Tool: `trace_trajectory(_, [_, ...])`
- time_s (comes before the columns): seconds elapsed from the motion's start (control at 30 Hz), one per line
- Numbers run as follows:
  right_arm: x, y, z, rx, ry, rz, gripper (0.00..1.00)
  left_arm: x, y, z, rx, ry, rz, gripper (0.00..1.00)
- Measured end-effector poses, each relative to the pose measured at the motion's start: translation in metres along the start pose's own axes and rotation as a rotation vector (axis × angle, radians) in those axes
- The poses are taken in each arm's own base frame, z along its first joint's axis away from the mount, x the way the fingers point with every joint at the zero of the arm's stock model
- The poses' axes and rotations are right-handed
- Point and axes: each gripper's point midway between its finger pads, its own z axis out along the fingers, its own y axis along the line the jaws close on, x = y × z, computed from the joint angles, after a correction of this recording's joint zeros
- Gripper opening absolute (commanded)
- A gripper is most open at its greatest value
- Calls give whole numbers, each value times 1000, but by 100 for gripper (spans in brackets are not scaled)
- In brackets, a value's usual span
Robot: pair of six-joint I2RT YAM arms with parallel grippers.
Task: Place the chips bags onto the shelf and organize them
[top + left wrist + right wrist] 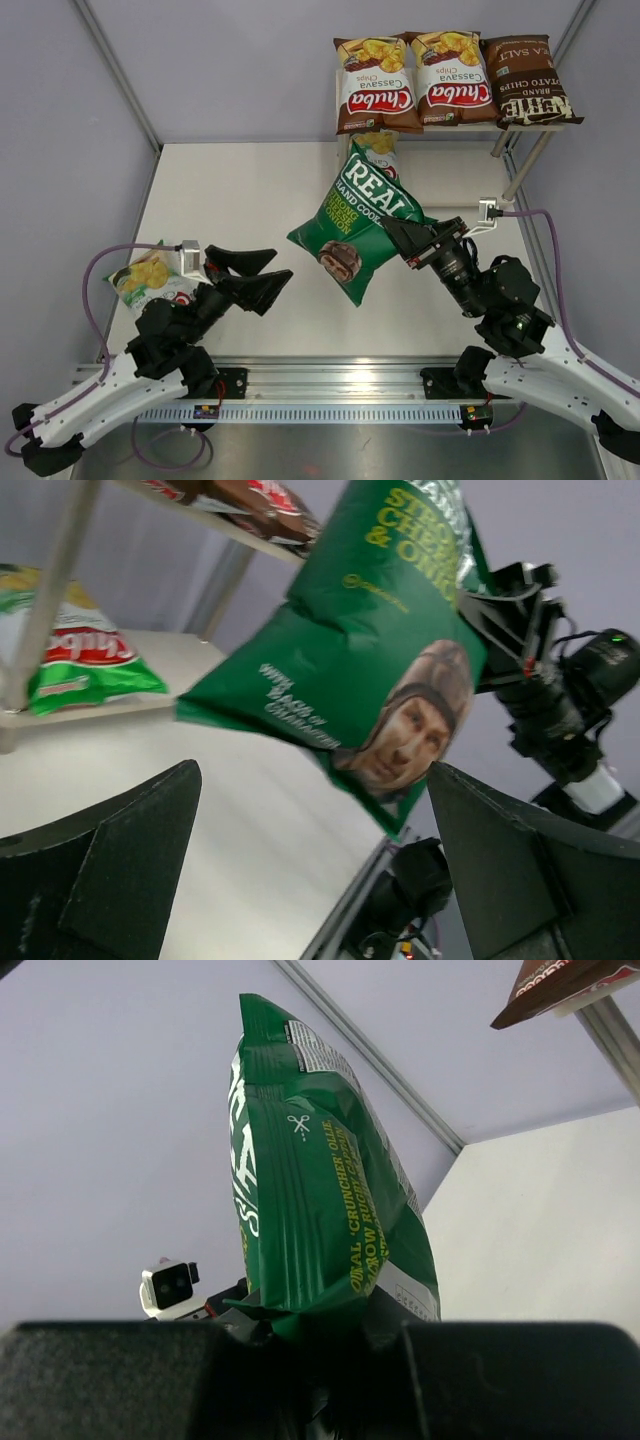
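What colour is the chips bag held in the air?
The glossy REAL chips bag is dark green with white lettering; top external view.

The dark-green bag (355, 225) at the centre of the top view reads "REAL" in white, with "STRONG CHEESE & ONION" in yellow. At one o'clock, the left brown bag (375, 85) and the right brown bag (455, 78) each read "Chuba Cassava Chips". Towards two o'clock, the dark-brown bag (530, 80) reads "KETTLE BRAND POTATO CHIPS" and "SEA SALT", upside down.
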Motion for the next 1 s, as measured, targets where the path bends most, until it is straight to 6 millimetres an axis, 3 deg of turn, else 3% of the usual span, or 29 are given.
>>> trace_trajectory(0.17, [2,7,11,-20,-12,61,5,0,-31,25,145,-16,-71,99])
trace_trajectory(0.3, [5,11,15,-38,-7,86,5,4,-40,37,186,-12,-124,99])
trace_trajectory(0.73, [-45,50,14,-121,-123,60,5,-16,-51,24,256,-105,-211,99])
trace_trajectory(1.0, [-38,84,23,-231,-38,132,6,-12,-54,42,257,-86,-208,99])
